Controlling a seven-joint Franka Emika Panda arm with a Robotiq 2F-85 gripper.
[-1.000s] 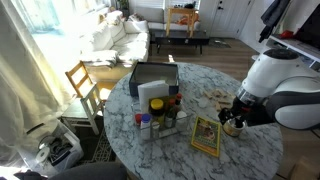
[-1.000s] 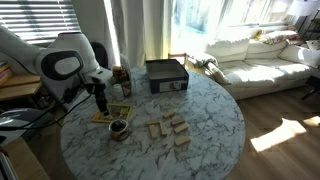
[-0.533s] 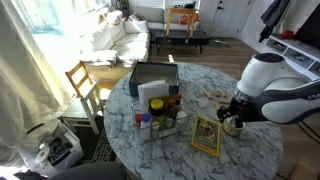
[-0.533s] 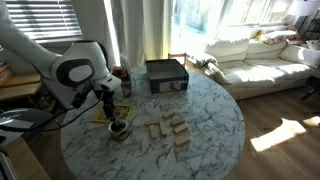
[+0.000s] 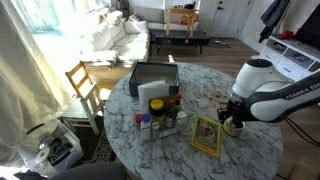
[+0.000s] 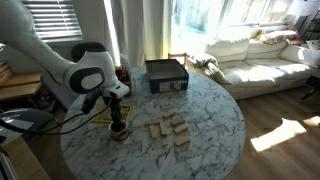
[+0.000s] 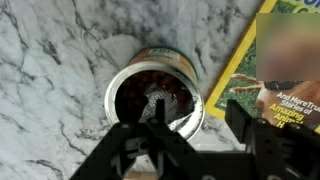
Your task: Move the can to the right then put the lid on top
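- Gripper point(image 7: 195, 135) hangs low over the can point(image 7: 140, 95), pointing straight down; fingers spread apart, nothing pinched between them
- Wrist view: one finger point(image 7: 158, 128) lies over the can's dark inside, the other sits outside the rim on the booklet's side; whether either touches the metal I cannot tell
- Can stands upright and open on the marble table point(image 5: 180, 160), near the table edge closest to the arm's base; just beside the booklet point(image 7: 275, 60), a thin strip of marble showing between them
- In an exterior view the can point(image 6: 118, 133) shows directly under the gripper point(image 6: 118, 122), with the booklet's corner behind it
- In an exterior view the gripper point(image 5: 232, 122) covers only the top part of the can; the booklet point(image 5: 206, 136) lies flat next to it, toward the table's middle
- Spice jars point(image 5: 158, 118) clustered near the middle of the table, well apart from the can; black box point(image 6: 166, 75) at the far edge; wooden blocks point(image 6: 170, 128) lie scattered in the middle
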